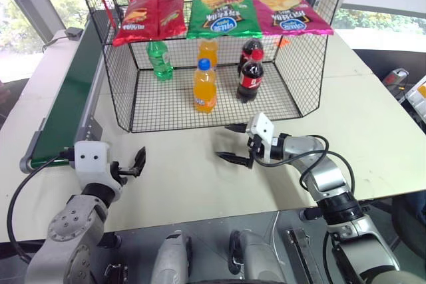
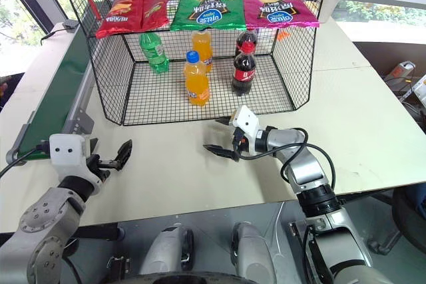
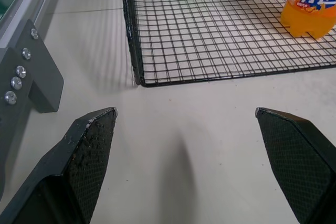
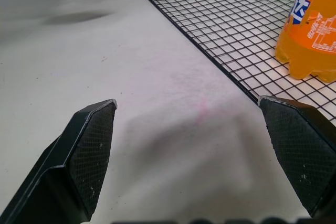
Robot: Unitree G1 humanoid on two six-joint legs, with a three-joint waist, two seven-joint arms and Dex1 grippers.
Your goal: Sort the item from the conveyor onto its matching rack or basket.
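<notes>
Left eye view: I find the green bottle (image 1: 159,60) standing inside the basket (image 1: 120,91), upper left. Left gripper (image 1: 136,163) and right gripper (image 1: 234,143) both released, empty, over the table (image 1: 186,171).

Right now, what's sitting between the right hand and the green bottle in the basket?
In the left eye view, bare tabletop, then the basket's floor with the nearer orange bottle beside that line, between right hand and green bottle.

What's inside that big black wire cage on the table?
Inside the wire basket stand a green bottle, two orange soda bottles and two cola bottles. Three chip bags lie on top. The rear bottles are partly covered.
</notes>
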